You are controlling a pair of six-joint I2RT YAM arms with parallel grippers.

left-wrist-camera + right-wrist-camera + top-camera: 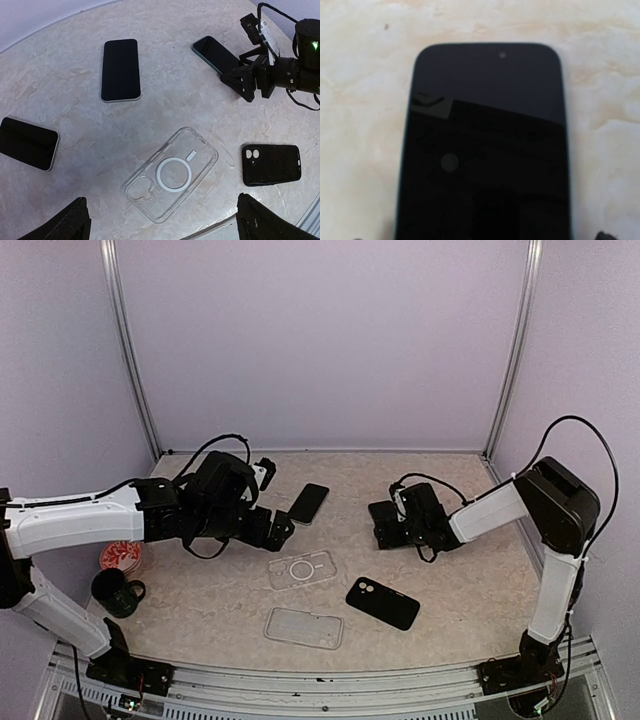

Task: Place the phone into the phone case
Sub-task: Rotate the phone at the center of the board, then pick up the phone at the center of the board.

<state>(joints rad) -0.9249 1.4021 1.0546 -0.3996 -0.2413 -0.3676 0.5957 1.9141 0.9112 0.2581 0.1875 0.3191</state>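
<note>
Tabletop (200,625) is pale marbled sheet, closed in by plain lilac walls (320,340) with metal posts at the rear corners and a metal rail along the near edge.

Left gripper (167,221) hangs above the surface with its fingers (75,220) spread wide and nothing between them. Right gripper (384,525) hovers low over the phone (485,150). One fingertip (603,235) shows outside the phone's long edge, so the jaws stand apart with no hold on anything. The phone lies flat, screen up, directly beneath the right gripper.

Bare surface lies along the rear wall.

Clear case (170,175) lies flat just ahead of the left gripper, with no phone seated in it. Black case (271,164) lies nearer the bases than the right gripper. A second clear case (303,628) lies further toward the rail. A second phone (120,70) and third phone (27,142) lie beyond the left gripper, apart from each other. A dark mug (118,592) stands closer to the rail than the left gripper, near the table's left edge. Its contents cannot be made out.
</note>
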